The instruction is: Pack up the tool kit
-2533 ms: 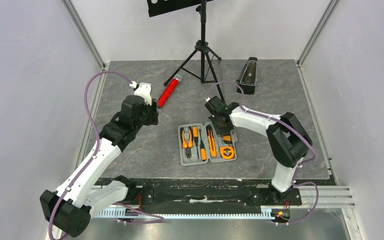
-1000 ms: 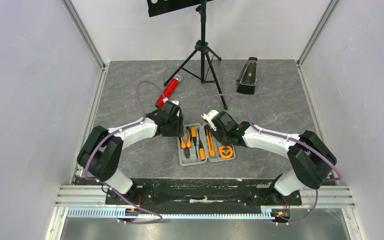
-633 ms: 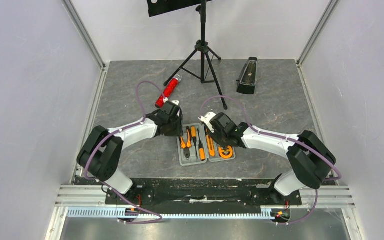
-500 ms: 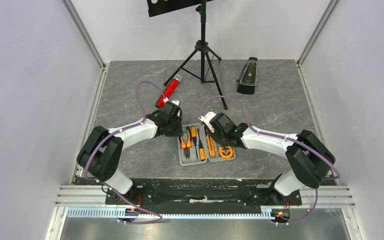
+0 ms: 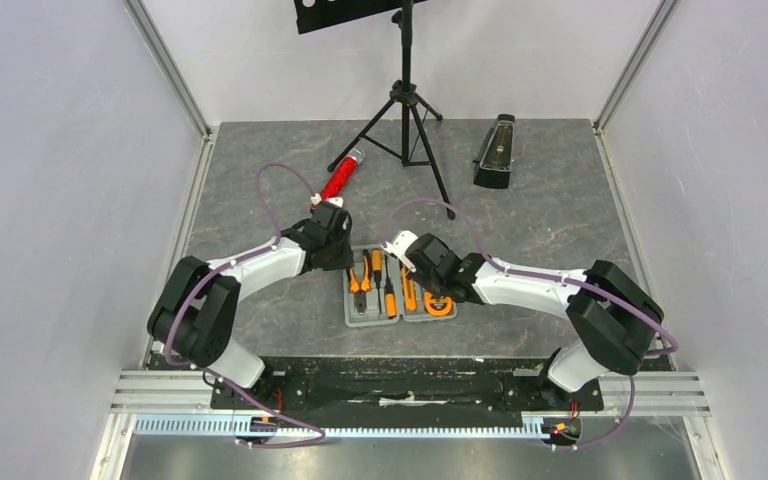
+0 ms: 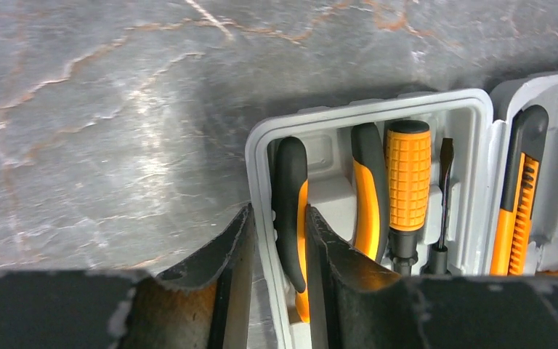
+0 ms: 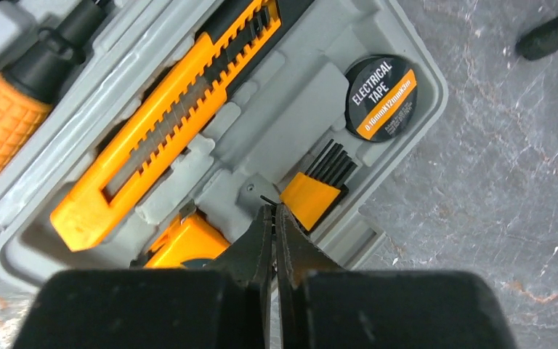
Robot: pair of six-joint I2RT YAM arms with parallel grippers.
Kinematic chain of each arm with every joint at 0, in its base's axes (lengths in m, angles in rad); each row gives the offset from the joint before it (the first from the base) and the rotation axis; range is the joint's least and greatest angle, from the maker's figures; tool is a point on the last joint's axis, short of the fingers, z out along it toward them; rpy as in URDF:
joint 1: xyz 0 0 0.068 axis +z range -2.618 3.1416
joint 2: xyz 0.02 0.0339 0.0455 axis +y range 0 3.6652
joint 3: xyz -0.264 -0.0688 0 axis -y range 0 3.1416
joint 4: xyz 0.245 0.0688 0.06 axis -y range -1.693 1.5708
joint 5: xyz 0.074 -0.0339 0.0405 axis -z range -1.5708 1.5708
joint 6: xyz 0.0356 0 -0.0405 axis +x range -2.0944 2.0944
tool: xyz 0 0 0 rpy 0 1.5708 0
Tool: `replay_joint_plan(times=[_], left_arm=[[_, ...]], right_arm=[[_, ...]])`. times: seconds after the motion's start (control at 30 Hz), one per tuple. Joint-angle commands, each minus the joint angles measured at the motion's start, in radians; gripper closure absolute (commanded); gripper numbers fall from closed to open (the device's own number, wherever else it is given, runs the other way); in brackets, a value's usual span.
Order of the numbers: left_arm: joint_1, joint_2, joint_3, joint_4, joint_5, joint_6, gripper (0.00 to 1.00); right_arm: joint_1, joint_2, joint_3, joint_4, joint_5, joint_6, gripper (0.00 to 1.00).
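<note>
The left pincer (image 6: 276, 214) is closed on the side wall of the grey case (image 6: 479, 102). One finger (image 6: 229, 254) is laid against the outside of the wall. The other is set inside, against the black handle of the pliers (image 6: 290, 182), so that wall and handle appear to be pinched together. Just to the inner side of this pincer an orange-handled screwdriver (image 6: 408, 182) is seen in its recess, and a thinner one lies beside it. Beyond them, across the hinge, the knife (image 6: 512, 218) is lodged.

The right pincer (image 7: 272, 211) is pressed together and a thin black hex key is held in it. Its tips are placed over the moulded floor of the other half of the case, just beside a small orange bit holder (image 7: 311, 198). The tape measure (image 7: 185, 243) is found close to the fingers on the other side. A roll of electrical tape (image 7: 381, 98) sits further ahead of the tips.

The case is lying open and flat on the table (image 5: 260, 320), between the two pincers.
</note>
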Motion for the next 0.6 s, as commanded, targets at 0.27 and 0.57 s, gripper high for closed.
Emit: replay_joint_plan(times=[0.27, 0.57], left_arm=[[0.046, -0.059, 0.005, -0.110, -0.135, 0.034, 0.63], [0.046, -0.165, 0.030, -0.120, -0.155, 0.057, 0.45]], right_arm=[[0.032, -0.143, 0.181, -0.130, 0.131, -0.015, 1.00], [-0.035, -0.154, 0.101, -0.240, 0.334, 0.056, 1.00]])
